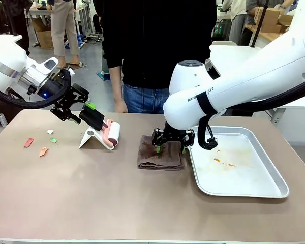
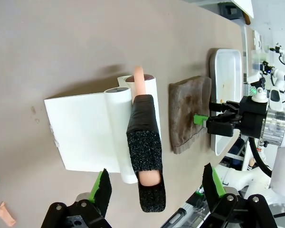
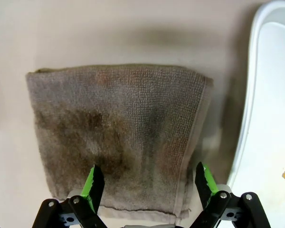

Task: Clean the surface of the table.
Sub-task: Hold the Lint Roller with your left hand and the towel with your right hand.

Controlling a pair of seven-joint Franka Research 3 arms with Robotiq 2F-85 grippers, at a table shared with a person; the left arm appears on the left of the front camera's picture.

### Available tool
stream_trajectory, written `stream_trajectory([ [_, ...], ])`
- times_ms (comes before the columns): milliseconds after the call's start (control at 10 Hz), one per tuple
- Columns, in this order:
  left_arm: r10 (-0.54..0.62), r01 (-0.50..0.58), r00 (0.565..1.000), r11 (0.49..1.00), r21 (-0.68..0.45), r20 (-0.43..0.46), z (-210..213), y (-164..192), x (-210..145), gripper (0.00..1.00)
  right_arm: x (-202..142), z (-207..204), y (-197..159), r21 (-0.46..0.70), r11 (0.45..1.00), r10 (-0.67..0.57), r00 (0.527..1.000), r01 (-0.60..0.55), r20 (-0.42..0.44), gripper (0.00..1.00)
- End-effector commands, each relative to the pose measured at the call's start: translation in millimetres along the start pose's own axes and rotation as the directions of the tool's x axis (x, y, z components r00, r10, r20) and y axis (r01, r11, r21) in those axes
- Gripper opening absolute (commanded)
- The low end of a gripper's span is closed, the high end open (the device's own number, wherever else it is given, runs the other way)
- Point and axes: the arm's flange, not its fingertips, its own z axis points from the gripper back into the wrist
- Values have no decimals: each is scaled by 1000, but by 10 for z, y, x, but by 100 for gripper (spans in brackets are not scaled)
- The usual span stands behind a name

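Table (image 1: pixel 91 193) lies brown and wide under both arms, with small scraps (image 1: pixel 42 151) on its left side. Your left gripper (image 2: pixel 156 185) is spread wide around the roller handle (image 2: pixel 145 142), so line it up in the middle, then squeeze firmly. Your right gripper (image 3: pixel 149 183) is spread too, just over the cloth (image 3: pixel 118 128) beside the tray (image 1: pixel 264 190), so go down before you pinch.

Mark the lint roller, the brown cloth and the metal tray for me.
lint roller (image 1: pixel 114 133): front view, on the roll itself.
brown cloth (image 1: pixel 160 160): front view, on its top face toward the near edge.
metal tray (image 1: pixel 249 178): front view, on a bare part of its floor.
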Motion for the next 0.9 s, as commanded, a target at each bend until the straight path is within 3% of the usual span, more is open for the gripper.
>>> stream_trajectory([
  [0,-28,28,1000,1000,1,-4,17,1,-78,100,82,-38,80,-51,997,-49,999,50,13,100],
  [800,-34,34,999,999,14,-12,25,-6,-73,100,100,-70,24,-51,996,-69,998,68,-1,100],
])
